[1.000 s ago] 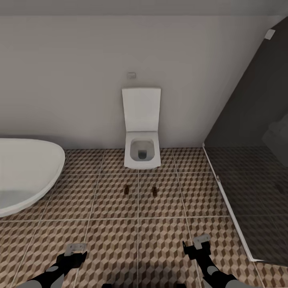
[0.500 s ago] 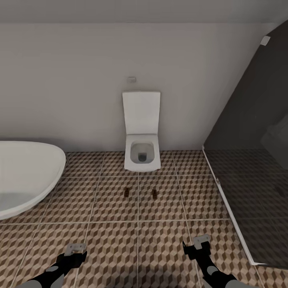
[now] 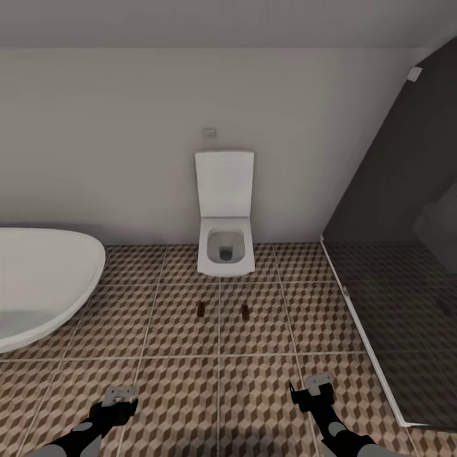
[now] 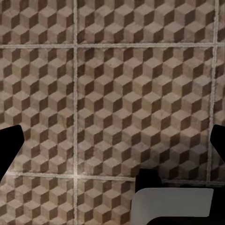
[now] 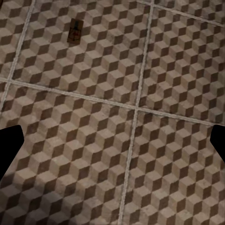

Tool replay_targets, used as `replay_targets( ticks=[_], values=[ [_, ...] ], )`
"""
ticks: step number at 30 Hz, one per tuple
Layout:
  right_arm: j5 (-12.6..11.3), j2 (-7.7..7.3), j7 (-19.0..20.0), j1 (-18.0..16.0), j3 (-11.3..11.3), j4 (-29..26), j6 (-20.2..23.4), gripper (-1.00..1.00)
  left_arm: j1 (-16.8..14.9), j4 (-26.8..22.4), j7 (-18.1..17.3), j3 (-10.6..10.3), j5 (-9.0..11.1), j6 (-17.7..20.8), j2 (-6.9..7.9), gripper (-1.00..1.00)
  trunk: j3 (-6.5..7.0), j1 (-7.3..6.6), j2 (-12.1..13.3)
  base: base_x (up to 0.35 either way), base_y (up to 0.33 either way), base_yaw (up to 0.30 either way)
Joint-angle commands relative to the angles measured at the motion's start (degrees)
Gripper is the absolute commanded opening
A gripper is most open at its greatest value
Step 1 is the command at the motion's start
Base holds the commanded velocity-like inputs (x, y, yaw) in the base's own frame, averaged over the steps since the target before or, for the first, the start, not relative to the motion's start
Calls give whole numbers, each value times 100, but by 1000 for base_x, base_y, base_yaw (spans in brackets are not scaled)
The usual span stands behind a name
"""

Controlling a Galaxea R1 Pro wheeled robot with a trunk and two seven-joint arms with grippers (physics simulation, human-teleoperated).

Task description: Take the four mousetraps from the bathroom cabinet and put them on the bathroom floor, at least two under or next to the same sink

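Observation:
Two mousetraps lie flat on the bathroom floor [image 3: 178, 393] in front of the toilet, one to the left [image 3: 201, 310] and one to the right [image 3: 245, 310], nearly the toilet's width apart. The right wrist view catches one mousetrap [image 5: 75, 31] on the tiles, well ahead of the fingers. My left gripper [image 3: 120, 396] and right gripper [image 3: 315, 386] hover well above the tiles at the near edge, both open with nothing between the fingers. From the wrist views, the left gripper [image 4: 112, 145] and right gripper [image 5: 112, 145] look down on cube-pattern tiles. The cabinet and the sink are out of view.
A white wall-hung toilet [image 3: 224, 244] with its lid up stands at the back wall. A white oval bathtub [image 3: 38, 285] fills the left side. A dark glass shower screen [image 3: 393, 254] with a pale floor rail closes off the right.
The whole picture has shifted: the camera has drawn back a little, so the toilet and traps sit slightly farther and lower. The traps have not moved on the tiles, and both arms hold their pose.

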Motion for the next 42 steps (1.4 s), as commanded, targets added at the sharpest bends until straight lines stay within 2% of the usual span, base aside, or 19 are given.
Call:
replay_targets(
  ticks=[1, 42],
  values=[
    [-46, 0, -14, -2, 50, 1, -13, 100, -1, -2, -24, -39, 61, -8, 2, 100, 2, 3, -8, 0, 0, 0],
    [-46, 9, -13, -2, 50, 1, -4, 100, -2, -2, -22, -39, 61, 0, 2, 100, 365, 3, -8, 0, 0, 0]
  ],
)
